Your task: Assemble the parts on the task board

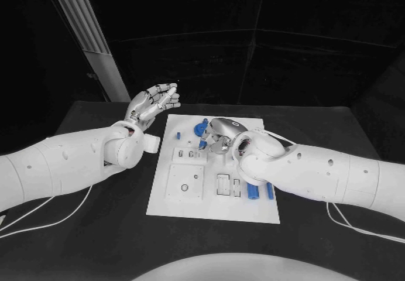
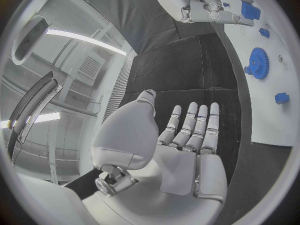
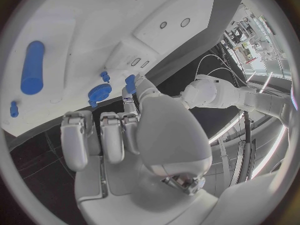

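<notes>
We see the white rectangular task board point(image 1: 215, 175) in the middle of the black tabletop point(image 1: 101, 228). Our left hand point(image 1: 154, 100) is off the board's far left corner, fingers straight and apart, holding nothing. Our right hand point(image 1: 221, 133) is above the board's far part and pinches a small blue part point(image 3: 130, 82). A blue toothed wheel point(image 3: 99, 92) and a blue cylinder point(image 3: 32, 67) lie on the board.

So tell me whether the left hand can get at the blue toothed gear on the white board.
Probably yes: the left hand hovers open beside the board, nothing between it and the gear.
</notes>
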Tool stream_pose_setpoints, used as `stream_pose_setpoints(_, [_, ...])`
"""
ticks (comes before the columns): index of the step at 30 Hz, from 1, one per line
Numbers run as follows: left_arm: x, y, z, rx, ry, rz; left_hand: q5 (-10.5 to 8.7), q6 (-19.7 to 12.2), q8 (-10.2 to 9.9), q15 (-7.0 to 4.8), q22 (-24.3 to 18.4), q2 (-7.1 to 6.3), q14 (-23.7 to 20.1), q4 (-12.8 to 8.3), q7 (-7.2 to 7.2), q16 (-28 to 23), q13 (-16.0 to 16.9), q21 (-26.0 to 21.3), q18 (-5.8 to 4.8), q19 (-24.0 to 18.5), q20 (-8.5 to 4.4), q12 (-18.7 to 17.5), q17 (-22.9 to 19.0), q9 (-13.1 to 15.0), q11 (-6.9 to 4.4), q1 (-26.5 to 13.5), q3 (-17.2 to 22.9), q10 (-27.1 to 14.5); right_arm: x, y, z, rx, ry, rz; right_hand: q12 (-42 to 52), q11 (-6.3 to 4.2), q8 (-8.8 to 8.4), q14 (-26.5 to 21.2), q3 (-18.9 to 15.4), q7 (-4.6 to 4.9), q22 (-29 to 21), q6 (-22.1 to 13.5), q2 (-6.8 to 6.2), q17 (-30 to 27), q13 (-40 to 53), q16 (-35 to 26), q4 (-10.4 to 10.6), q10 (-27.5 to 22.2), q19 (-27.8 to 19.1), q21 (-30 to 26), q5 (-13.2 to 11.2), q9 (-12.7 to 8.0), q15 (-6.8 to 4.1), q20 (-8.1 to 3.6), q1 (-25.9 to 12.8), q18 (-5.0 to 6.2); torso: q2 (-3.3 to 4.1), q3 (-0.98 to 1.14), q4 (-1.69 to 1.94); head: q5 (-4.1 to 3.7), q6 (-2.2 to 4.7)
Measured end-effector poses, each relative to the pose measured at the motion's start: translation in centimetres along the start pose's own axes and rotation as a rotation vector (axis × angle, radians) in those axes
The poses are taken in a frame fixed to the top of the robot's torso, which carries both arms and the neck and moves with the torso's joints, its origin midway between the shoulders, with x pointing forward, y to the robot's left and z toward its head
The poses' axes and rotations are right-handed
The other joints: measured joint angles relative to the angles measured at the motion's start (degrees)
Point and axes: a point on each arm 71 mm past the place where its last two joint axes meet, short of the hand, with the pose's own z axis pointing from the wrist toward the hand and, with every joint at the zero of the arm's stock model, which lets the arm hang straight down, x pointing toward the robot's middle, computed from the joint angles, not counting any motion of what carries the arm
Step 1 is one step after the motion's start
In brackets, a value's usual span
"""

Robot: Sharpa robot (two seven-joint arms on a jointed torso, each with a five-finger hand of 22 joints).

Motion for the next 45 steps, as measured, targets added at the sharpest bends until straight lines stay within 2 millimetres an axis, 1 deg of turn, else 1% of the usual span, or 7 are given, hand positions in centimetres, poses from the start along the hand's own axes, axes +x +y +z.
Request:
stream_pose_setpoints(16, [0.0, 0.0, 0.0, 0.0, -0.001, 0.0, 0.0, 0.0, 0.0, 0.0, 0.01, 0.0, 0.0, 0.0, 0.0, 0.0, 0.0, 0.0, 0.0, 0.0, 0.0, 0.0, 0.0, 0.0, 0.0, 0.0, 0.0, 0.0, 1.0, 0.1, 0.4, 0.002, 0.038, -0.058, 0.0, 0.0, -0.36, 0.0, 0.7, 0.01, 0.0, -0.03, -0.01, -0.01, 0.0, 0.0, -0.7, 0.0, 0.0, 0.0, -0.03, -0.35, 0.0, 0.0, 0.02, 0.0, -0.02, -0.02, 0.01, 0.0, -0.13])
stream_pose_setpoints(20, [0.0, 0.0, 0.0, 0.0, -0.001, 0.0, -0.01, 0.0, 0.0, 0.0, 0.01, 0.0, 0.0, 0.0, 0.0, 0.0, 0.0, 0.0, 0.0, 0.0, 0.0, 0.0, 0.0, 0.0, 0.0, 0.0, 0.0, 0.0, 1.2, 0.2, 0.6, 0.001, 0.047, -0.065, 0.0, 0.0, -0.68, 0.0, 0.98, 0.01, 0.0, -0.05, 0.02, -0.01, 0.0, 0.0, -0.98, 0.0, 0.0, 0.0, 0.41, -0.36, 0.0, 0.0, 0.05, 0.0, -0.02, 0.0, 0.01, 0.02, -0.08])
stream_pose_setpoints(30, [0.0, 0.0, 0.0, 0.0, 0.0, 0.0, -0.01, 0.0, 0.0, 0.0, 0.01, 0.0, 0.0, 0.0, 0.0, 0.0, 0.0, 0.0, 0.0, 0.0, 0.0, 0.0, 0.0, 0.0, 0.0, 0.0, 0.0, 0.0, 1.8, 0.3, 0.7, -0.003, 0.065, -0.072, 0.0, 0.0, -0.99, 0.0, 1.14, 0.04, 0.0, -0.24, 0.45, -0.01, 0.0, 0.0, -1.14, 0.0, 0.0, 0.0, 0.4, -0.36, 0.0, 0.0, 0.49, 0.0, -0.02, -0.02, -0.01, 0.01, -0.06])
stream_pose_setpoints(33, [0.0, 0.0, 0.0, 0.0, 0.0, 0.0, -0.01, 0.0, 0.0, 0.0, 0.02, 0.0, 0.0, 0.0, 0.0, 0.0, 0.0, 0.0, 0.0, 0.0, 0.0, 0.0, 0.0, 0.0, 0.0, 0.0, 0.0, 0.0, 1.9, 0.2, 0.7, -0.005, 0.067, -0.072, 0.0, 0.0, -1.04, 0.0, 0.98, 0.11, 0.0, -0.33, 0.37, -0.01, 0.0, 0.0, -1.3, 0.0, 0.0, 0.0, 0.41, -0.36, -0.01, 0.0, 0.57, 0.0, -0.02, -0.02, -0.01, -0.07, 0.06])
stream_pose_setpoints(34, [0.0, 0.0, 0.0, 0.0, 0.0, 0.0, -0.01, 0.0, 0.0, 0.0, 0.02, 0.0, 0.0, 0.0, 0.0, 0.0, 0.0, 0.0, 0.0, 0.0, 0.0, 0.0, 0.0, 0.0, 0.0, 0.0, 0.0, 0.0, 1.9, 0.2, 0.7, -0.005, 0.068, -0.073, 0.0, 0.0, -1.04, 0.0, 0.98, 0.11, 0.0, -0.33, 0.15, -0.01, 0.0, 0.0, -1.3, 0.0, 0.0, 0.0, 0.4, -0.36, -0.01, 0.0, 0.81, 0.0, -0.02, -0.02, -0.01, -0.19, 0.1])
stream_pose_setpoints(39, [-0.1, 0.0, -0.1, 0.0, -0.001, 0.0, -0.01, 0.0, 0.0, 0.0, 0.02, 0.0, 0.0, 0.0, 0.0, 0.0, 0.0, 0.0, 0.0, 0.0, 0.0, 0.0, 0.0, 0.0, 0.0, 0.0, 0.0, 0.0, 2.0, 0.1, 0.6, -0.008, 0.073, -0.076, 0.0, 0.0, -1.05, 0.0, 0.98, 0.11, 0.0, -0.34, 0.15, -0.02, 0.0, 0.0, -1.3, 0.0, 0.0, 0.0, 0.41, -0.37, 0.0, 0.0, 0.81, 0.0, -0.01, -0.02, 0.01, -0.4, 0.16])
stream_pose_setpoints(45, [-0.2, 0.0, -0.1, -0.001, -0.004, 0.002, -0.01, -0.12, 0.28, 0.0, 0.02, 0.0, 0.0, 0.0, -0.12, 0.0, 0.0, 0.0, 0.0, 0.0, 0.0, 0.0, 0.0, 0.0, 0.0, 0.0, 0.0, 0.0, 2.1, 0.4, 0.7, -0.018, 0.08, -0.078, 0.0, -0.01, -1.2, 0.0, 1.12, 0.09, 0.0, -0.37, 0.15, -0.02, 0.0, 0.0, -1.44, 0.0, 0.0, 0.0, 0.4, -0.39, -0.01, 0.0, 0.81, 0.0, 0.0, 0.0, -0.01, -0.24, 0.13])
